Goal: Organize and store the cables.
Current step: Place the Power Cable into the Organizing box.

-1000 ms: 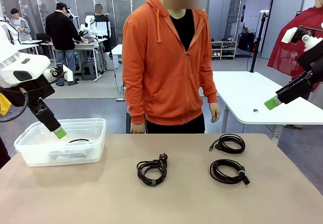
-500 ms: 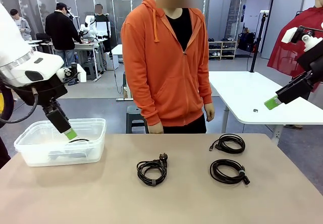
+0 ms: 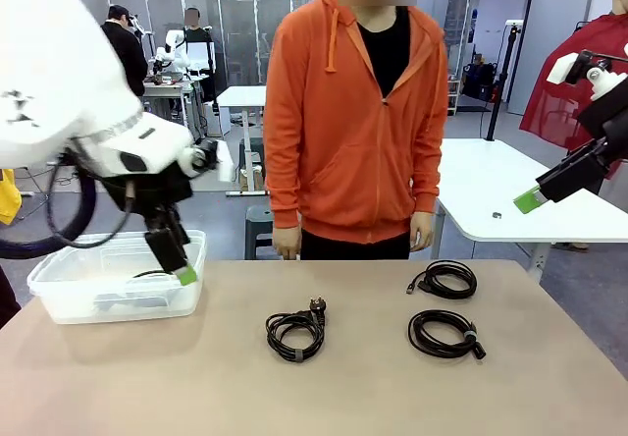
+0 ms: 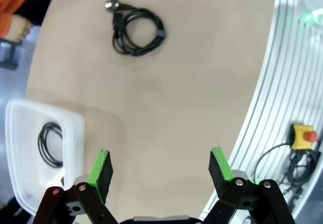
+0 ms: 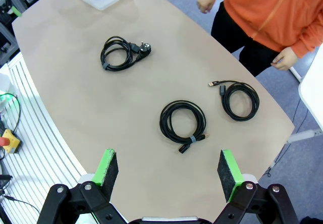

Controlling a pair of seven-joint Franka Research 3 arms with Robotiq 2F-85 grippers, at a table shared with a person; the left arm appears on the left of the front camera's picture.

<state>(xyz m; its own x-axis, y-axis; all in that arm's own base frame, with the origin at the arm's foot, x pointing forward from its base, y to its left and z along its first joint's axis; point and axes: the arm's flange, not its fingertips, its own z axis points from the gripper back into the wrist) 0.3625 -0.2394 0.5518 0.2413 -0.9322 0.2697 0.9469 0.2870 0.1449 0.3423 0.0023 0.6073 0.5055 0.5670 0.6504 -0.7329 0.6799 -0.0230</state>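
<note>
A black plug cable (image 3: 295, 333) lies coiled flat near the middle of the table (image 3: 177, 382), strapped at its near side, its round plug pointing to the far side. To the right, well apart from it, a thinner connector cable (image 3: 444, 279) rests in a loose loop (its small plug end poking out leftward). Just nearer lies a strapped loop (image 3: 444, 336). A fourth coil (image 4: 49, 144) lies flat inside the clear bin (image 3: 59, 303) at the table's left end.
</note>
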